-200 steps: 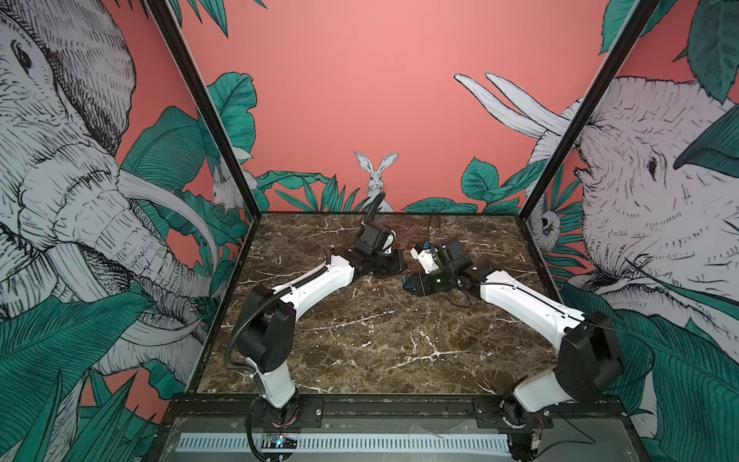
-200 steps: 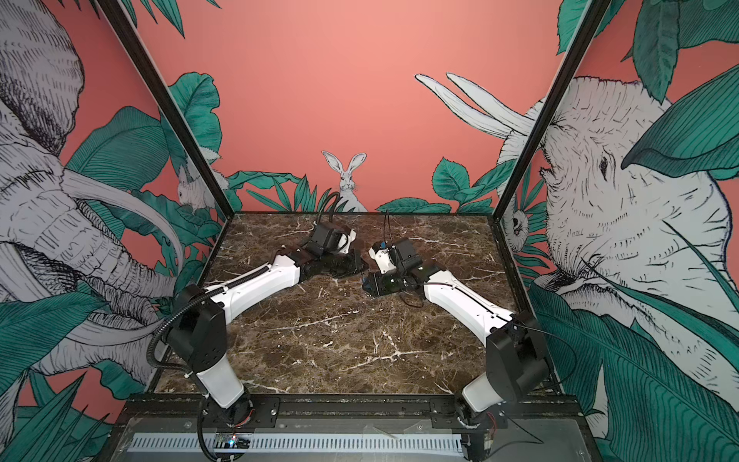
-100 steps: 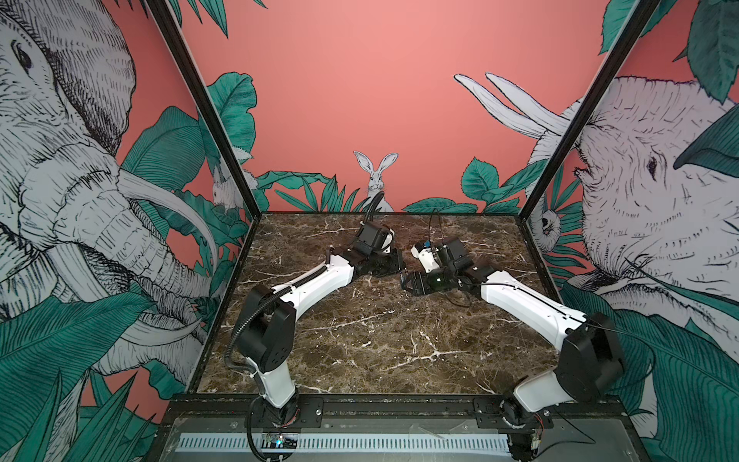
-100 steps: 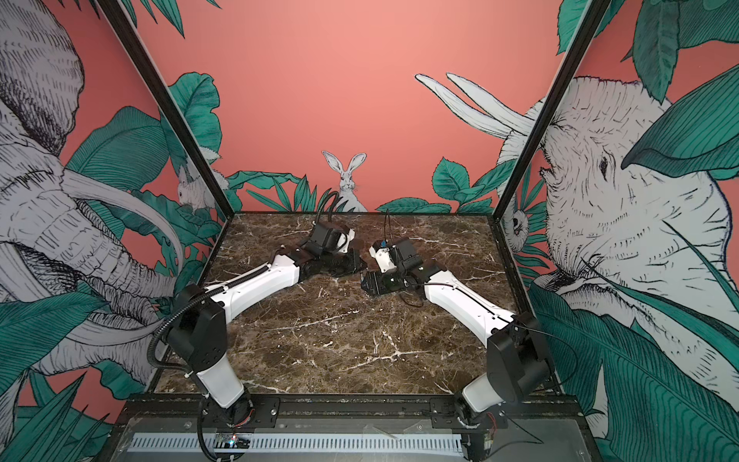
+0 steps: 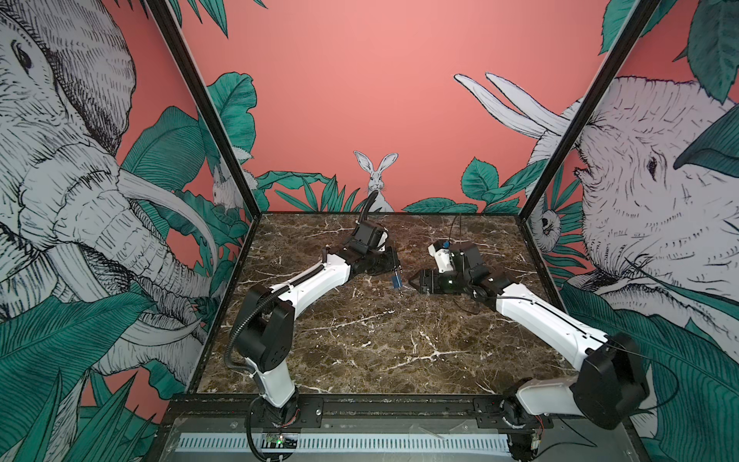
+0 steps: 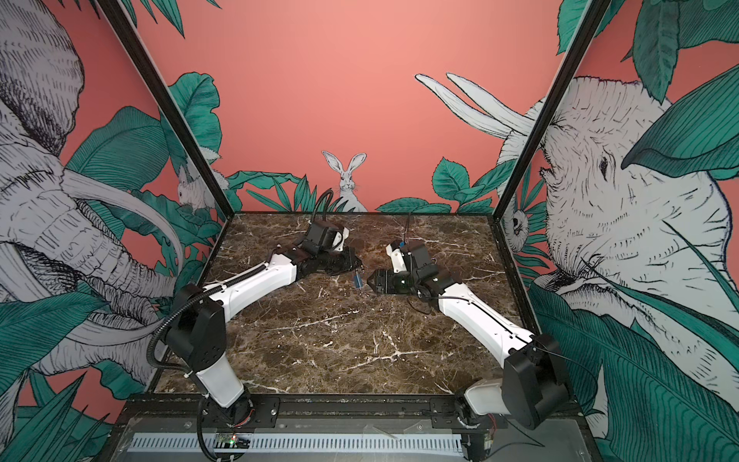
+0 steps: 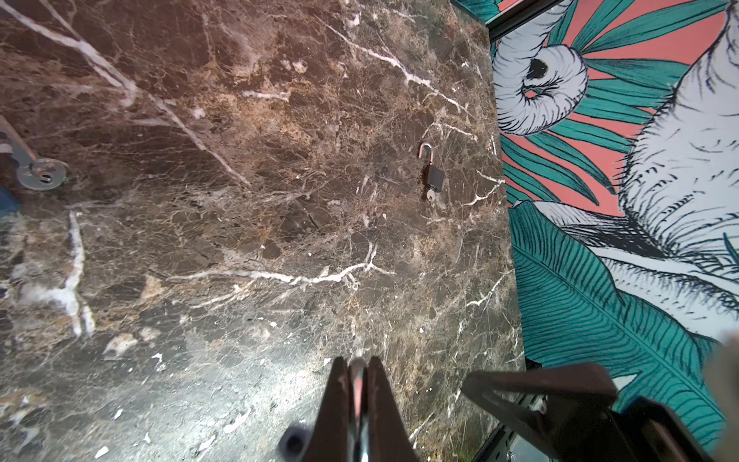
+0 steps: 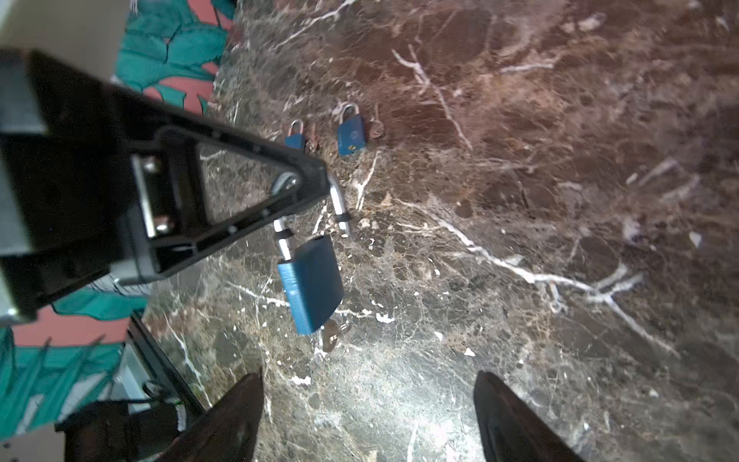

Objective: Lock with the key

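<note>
The left gripper (image 7: 358, 374) is clamped on the curved steel shackle (image 8: 336, 200) of a blue padlock (image 8: 312, 284), whose boxy, matte body hangs tilted from it. One shackle leg stands free of the body, and a small dull key (image 8: 332, 336) sticks out of the underside. In both top views the padlock sits mid-table, toward the far side, between the two arms. The right gripper (image 8: 372, 404), just right of it, is spread wide, its black pointed fingers holding nothing. The table (image 5: 360, 344) is glossy brown marble with white veins. A dark padlock (image 7: 434, 176), its shackle open, lies near the table's right edge.
</note>
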You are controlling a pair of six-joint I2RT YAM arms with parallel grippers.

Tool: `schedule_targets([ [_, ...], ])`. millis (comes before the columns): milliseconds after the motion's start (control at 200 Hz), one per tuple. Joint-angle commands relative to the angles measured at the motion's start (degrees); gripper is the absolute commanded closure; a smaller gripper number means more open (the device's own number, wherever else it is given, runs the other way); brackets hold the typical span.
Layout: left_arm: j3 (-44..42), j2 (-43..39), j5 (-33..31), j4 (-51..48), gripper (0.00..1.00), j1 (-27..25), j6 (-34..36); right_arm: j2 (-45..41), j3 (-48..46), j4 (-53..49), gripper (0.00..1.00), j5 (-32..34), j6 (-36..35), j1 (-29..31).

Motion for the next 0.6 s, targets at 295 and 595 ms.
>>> schedule_targets([
  [295, -1.8, -5.2, -2.0, 8.2, 1.0, 0.0, -1.9, -2.4, -19.8, 44.0, 0.26, -1.4, 48.3, -0.4],
  [595, -4.6, -7.8, -4.5, 15.2, 1.0, -0.1, -3.8, 10.4, -22.9, 72.9, 0.28, -3.7, 63.5, -0.3],
])
